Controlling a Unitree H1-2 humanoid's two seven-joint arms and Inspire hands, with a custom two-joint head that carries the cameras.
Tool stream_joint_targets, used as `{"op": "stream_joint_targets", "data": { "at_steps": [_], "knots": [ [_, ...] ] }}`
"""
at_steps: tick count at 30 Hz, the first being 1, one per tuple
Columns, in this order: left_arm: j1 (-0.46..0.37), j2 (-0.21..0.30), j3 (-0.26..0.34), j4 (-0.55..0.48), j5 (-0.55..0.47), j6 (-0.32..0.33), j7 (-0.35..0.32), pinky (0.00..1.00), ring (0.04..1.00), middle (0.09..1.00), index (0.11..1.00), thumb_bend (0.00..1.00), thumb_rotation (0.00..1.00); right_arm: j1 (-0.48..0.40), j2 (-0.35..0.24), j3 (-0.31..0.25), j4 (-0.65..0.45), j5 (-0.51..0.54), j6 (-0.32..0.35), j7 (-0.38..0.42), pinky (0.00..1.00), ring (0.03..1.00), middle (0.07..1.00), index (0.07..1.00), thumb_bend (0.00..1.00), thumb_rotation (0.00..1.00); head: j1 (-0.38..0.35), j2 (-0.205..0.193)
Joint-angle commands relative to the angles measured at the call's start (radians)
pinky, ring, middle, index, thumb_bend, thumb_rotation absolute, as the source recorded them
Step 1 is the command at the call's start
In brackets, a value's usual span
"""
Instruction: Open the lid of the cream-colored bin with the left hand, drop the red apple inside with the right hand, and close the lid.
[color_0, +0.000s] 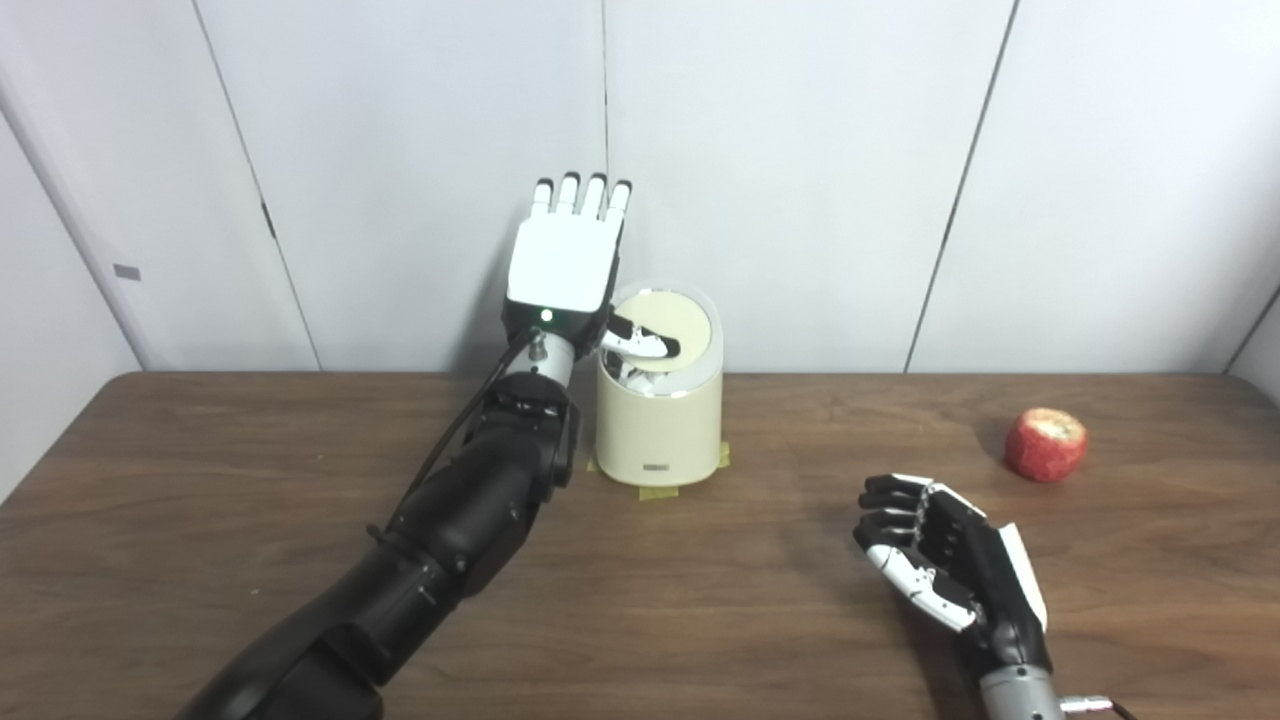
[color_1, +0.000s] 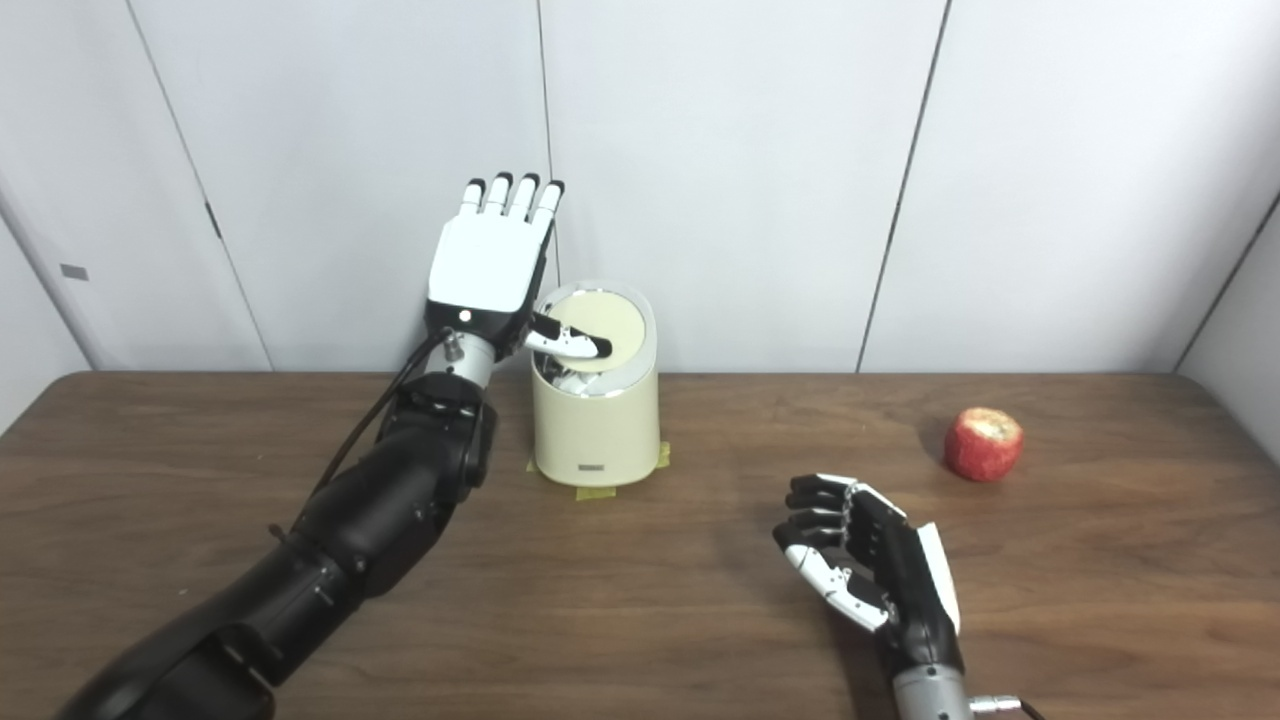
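The bin (color_0: 660, 420) stands upright at the table's (color_0: 250, 500) back, lid (color_0: 672, 330) shut. The left hand (color_0: 562, 262) beside it points up, fingers spread, thumb on the lid. The apple (color_0: 1045, 444) lies far right; the right hand (color_0: 940, 570) rests empty, fingers loosely curled.

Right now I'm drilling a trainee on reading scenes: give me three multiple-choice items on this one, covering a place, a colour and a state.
1. Where is the apple?
A. On the table, right of the bin
B. Inside the bin
C. In the right hand

2. What colour is the bin?
A. Blue
B. Cream
C. Black

3. How is the lid?
A. Lying on the table
B. Wide open
C. Shut, with the left hand's thumb on it

Answers: 1 A, it sits on bare wood beyond the empty right hand. 2 B, its wall is cream. 3 C, the left hand stands beside the bin, its thumb across the lid.
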Motion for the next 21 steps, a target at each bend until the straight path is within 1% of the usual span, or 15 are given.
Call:
{"op": "stream_joint_targets", "data": {
  "at_steps": [1,3,4,5,6,7,8,9,10,11,13,16,19,21],
  "knots": [
    [-0.035,0.032,-0.022,0.031,0.063,0.009,-0.013,1.0,1.0,1.0,1.0,0.99,0.22,-0.012,0.008,0.007,0.002,-0.003,-0.035,-0.005,0.51,0.598,0.63,0.626,0.31,0.29,0.003,0.001],
    [-0.035,0.038,-0.03,0.023,0.078,0.003,-0.017,1.0,1.0,1.0,1.0,0.97,0.19,-0.011,0.007,0.008,-0.004,-0.001,-0.029,-0.002,0.51,0.601,0.633,0.63,0.31,0.3,0.004,0.003],
    [-0.033,0.039,-0.025,0.012,0.07,0.0,-0.025,1.0,1.0,1.0,1.0,0.94,0.16,-0.011,0.008,0.008,-0.005,0.004,-0.026,0.0,0.51,0.602,0.634,0.631,0.31,0.29,0.004,0.003],
    [-0.03,0.037,-0.013,0.001,0.055,-0.005,-0.028,1.0,1.0,1.0,1.0,0.97,0.2,-0.011,0.007,0.008,-0.005,0.007,-0.025,0.001,0.52,0.603,0.635,0.632,0.31,0.29,0.003,0.003],
    [-0.025,0.03,0.005,-0.006,0.035,-0.007,-0.02,1.0,1.0,1.0,1.0,0.99,0.29,-0.011,0.007,0.008,-0.005,0.005,-0.025,-0.001,0.52,0.603,0.635,0.632,0.31,0.28,0.002,0.003],
    [-0.02,0.022,0.025,-0.013,0.013,-0.007,-0.013,1.0,1.0,1.0,1.0,0.97,0.4,-0.012,0.007,0.008,-0.004,0.003,-0.025,-0.002,0.51,0.602,0.634,0.631,0.31,0.28,0.002,0.003],
    [-0.015,0.011,0.053,-0.024,-0.02,-0.007,-0.017,1.0,1.0,1.0,1.0,0.86,0.67,-0.012,0.007,0.007,-0.003,0.002,-0.026,-0.003,0.51,0.599,0.631,0.628,0.31,0.29,0.002,0.003],
    [-0.01,-0.002,0.083,-0.042,-0.05,-0.001,-0.036,1.0,1.0,1.0,1.0,0.81,0.83,-0.013,0.006,0.007,-0.001,0.002,-0.029,-0.004,0.51,0.597,0.629,0.626,0.31,0.29,0.003,0.003],
    [-0.006,-0.015,0.112,-0.058,-0.079,0.005,-0.051,1.0,1.0,1.0,1.0,0.78,0.91,-0.014,0.005,0.007,0.001,0.001,-0.033,-0.004,0.51,0.595,0.628,0.624,0.31,0.29,0.004,0.002],
    [-0.001,-0.037,0.158,-0.075,-0.128,0.009,-0.066,1.0,1.0,1.0,1.0,0.78,0.96,-0.015,0.003,0.008,0.005,-0.001,-0.038,-0.004,0.51,0.595,0.627,0.624,0.31,0.29,0.005,0.003],
    [0.005,-0.086,0.255,-0.098,-0.233,0.012,-0.078,1.0,1.0,1.0,1.0,0.78,0.99,-0.016,-0.001,0.01,0.006,-0.007,-0.028,-0.002,0.52,0.598,0.636,0.63,0.31,0.3,0.006,0.003],
    [0.004,-0.144,0.358,-0.1,-0.328,0.013,-0.08,1.0,1.0,1.0,1.0,0.74,1.0,-0.016,-0.001,0.01,0.003,-0.013,-0.008,-0.002,0.52,0.603,0.641,0.633,0.31,0.33,0.005,0.001],
    [-0.009,-0.196,0.452,-0.083,-0.385,0.014,-0.087,1.0,1.0,1.0,1.0,0.73,1.0,-0.017,-0.001,0.012,0.003,-0.009,0.003,0.002,0.53,0.605,0.644,0.636,0.3,0.32,0.003,-0.002],
    [-0.021,-0.217,0.491,-0.068,-0.393,0.014,-0.086,1.0,1.0,1.0,1.0,0.72,1.0,-0.018,-0.001,0.015,0.006,-0.011,0.001,0.001,0.52,0.603,0.644,0.636,0.29,0.31,0.001,-0.002]
  ]
}}
